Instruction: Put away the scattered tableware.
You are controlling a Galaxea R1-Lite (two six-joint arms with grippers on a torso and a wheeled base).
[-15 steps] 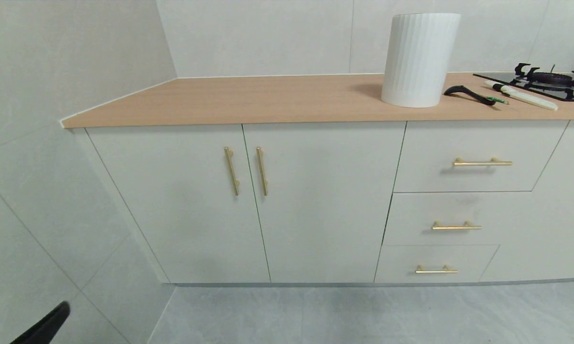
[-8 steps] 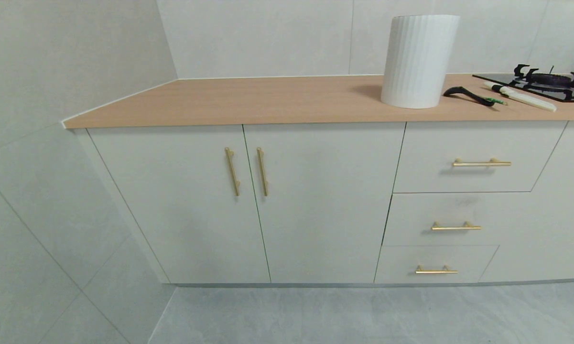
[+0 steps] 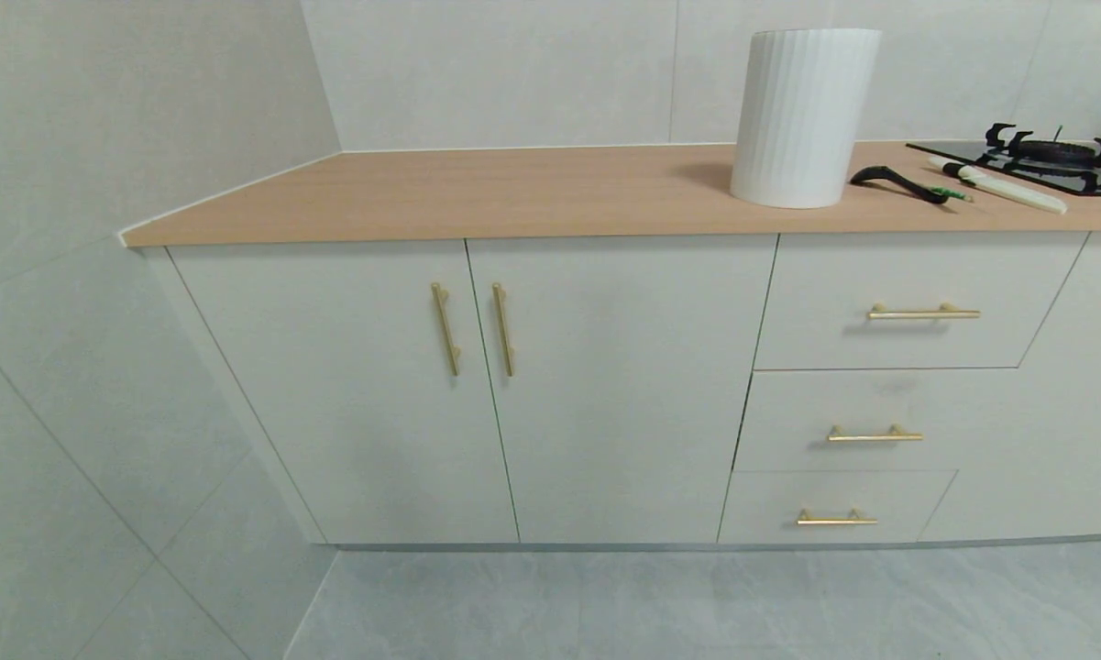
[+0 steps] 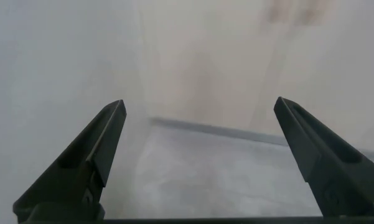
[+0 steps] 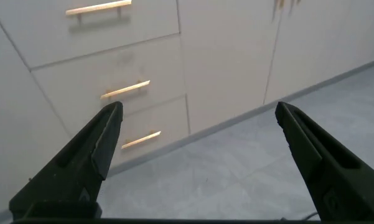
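On your wooden countertop, a black utensil and a white one lie between the ribbed white canister and the stove, while your left gripper and right gripper both gape wide, holding nothing.

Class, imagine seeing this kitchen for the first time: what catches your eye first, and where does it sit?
The tall white ribbed container stands on the wooden countertop, toward the right. Right of it lie a curved black utensil and a white-handled tool, beside the gas hob. Below, gold bar handles stand out on the pale cabinet doors and drawers.
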